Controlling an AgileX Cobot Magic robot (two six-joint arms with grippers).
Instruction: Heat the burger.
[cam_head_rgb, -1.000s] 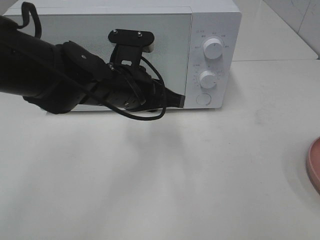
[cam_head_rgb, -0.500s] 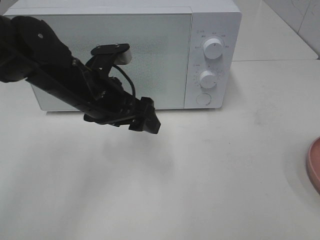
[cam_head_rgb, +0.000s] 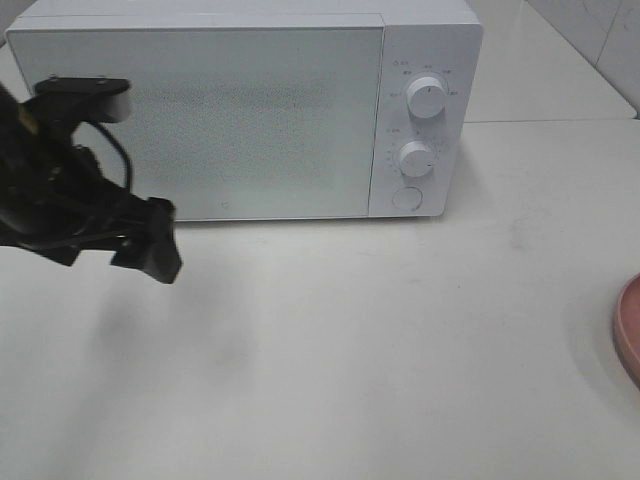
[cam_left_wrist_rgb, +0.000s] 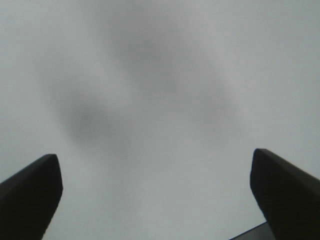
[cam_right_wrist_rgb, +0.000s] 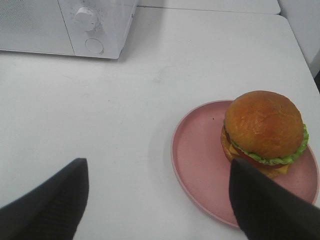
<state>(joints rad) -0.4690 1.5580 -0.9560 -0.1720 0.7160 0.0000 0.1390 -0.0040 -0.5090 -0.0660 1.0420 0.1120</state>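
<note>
The burger (cam_right_wrist_rgb: 263, 127), with a golden-brown bun and a green lettuce edge, sits on a pink plate (cam_right_wrist_rgb: 200, 150) in the right wrist view. It is out of the exterior high view, where only the plate's rim (cam_head_rgb: 628, 330) shows at the right edge. My right gripper (cam_right_wrist_rgb: 157, 170) hangs open above the table, short of the plate, holding nothing. The white microwave (cam_head_rgb: 250, 110) stands at the back with its door shut. My left gripper (cam_head_rgb: 150, 250) is in front of the microwave's left end. In the left wrist view it (cam_left_wrist_rgb: 155, 160) is open over bare table.
The microwave's two knobs (cam_head_rgb: 428, 97) and round button (cam_head_rgb: 406, 197) are on its right panel. Its corner also shows in the right wrist view (cam_right_wrist_rgb: 95, 30). White table (cam_head_rgb: 380, 350) spreads in front of it. A tiled wall rises at the back right.
My left arm has drawn away from the right edge of the microwave door, moving left and toward the front. Its jaws have opened. The right arm has not moved.
</note>
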